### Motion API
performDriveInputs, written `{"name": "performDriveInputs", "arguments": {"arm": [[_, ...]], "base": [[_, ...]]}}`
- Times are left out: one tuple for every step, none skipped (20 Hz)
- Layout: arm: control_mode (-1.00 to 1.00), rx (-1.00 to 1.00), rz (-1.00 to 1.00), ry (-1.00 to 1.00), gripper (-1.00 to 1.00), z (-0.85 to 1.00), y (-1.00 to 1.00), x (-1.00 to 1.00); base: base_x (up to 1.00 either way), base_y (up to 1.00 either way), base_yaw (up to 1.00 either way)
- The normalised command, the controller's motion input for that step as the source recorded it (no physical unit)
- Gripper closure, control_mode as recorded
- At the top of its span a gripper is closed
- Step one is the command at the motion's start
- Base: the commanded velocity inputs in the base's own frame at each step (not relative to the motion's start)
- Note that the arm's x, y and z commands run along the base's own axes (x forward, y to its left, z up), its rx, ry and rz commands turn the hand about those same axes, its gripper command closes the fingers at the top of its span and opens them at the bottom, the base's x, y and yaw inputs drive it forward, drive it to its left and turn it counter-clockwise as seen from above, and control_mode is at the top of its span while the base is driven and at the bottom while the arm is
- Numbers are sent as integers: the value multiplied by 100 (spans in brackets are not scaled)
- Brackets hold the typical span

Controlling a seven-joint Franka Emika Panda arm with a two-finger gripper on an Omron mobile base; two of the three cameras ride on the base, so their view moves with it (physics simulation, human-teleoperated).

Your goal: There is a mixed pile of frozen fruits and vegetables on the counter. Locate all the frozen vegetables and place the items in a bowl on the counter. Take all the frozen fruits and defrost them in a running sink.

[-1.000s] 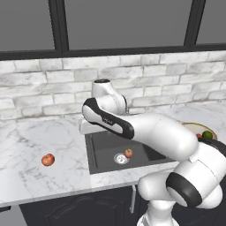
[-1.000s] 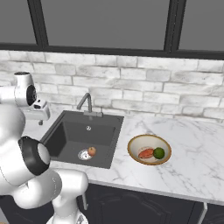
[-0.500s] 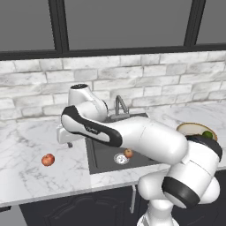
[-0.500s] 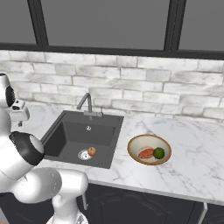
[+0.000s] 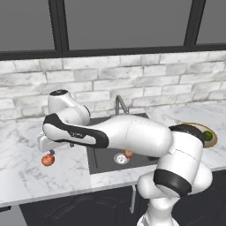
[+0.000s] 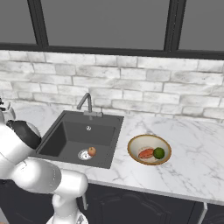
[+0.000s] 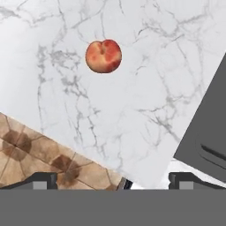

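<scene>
A white robot arm reaches far out over a white marble-look counter with grey veins, to the side of a dark grey sink set into that counter. The gripper hangs just above a red apple-like fruit that lies alone on the counter, well apart from the sink on the side away from the bowl. In the hand view the same fruit, red with paler yellowish patches, sits on bare marble ahead of the gripper, whose two dark fingertips stand wide apart near the bottom corners with nothing between them; the jaws are open and hold nothing. The fruit is clear of the fingertips, not touching them. A dark corner of the sink shows at one side of the hand view, and a patch of brown tiled floor shows past the counter's edge. Inside the sink, a second small reddish-tan fruit rests on the basin floor right beside the round silver drain. A curved grey faucet rises at the back edge of the sink. On the other side of the sink, near it on the counter, stands a shallow bowl with a tan rim. It holds an elongated red-orange piece and a dark green ball, lying side by side. A pale brick wall runs behind the counter under dark-framed windows.
</scene>
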Motion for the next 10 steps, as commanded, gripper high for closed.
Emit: {"name": "performDriveInputs", "arguments": {"arm": [[-100,-1,4,-7,-100,-39,37,38],[-100,-3,2,-8,-100,-39,38,44],[-100,-5,2,-6,-100,-37,37,50],[-100,-3,3,-7,-100,-35,30,47],[-100,-2,4,-7,-100,-26,26,45],[-100,-5,2,-8,-100,-14,29,43],[-100,-12,0,-9,-100,0,49,46],[-100,-12,0,-5,-100,0,47,39],[-100,-11,0,0,-100,0,46,31],[-100,-9,0,1,-100,0,44,28]], "base": [[0,0,0],[0,0,0],[0,0,0],[0,0,0],[0,0,0],[0,0,0],[0,0,0],[0,0,0],[0,0,0],[0,0,0]]}}
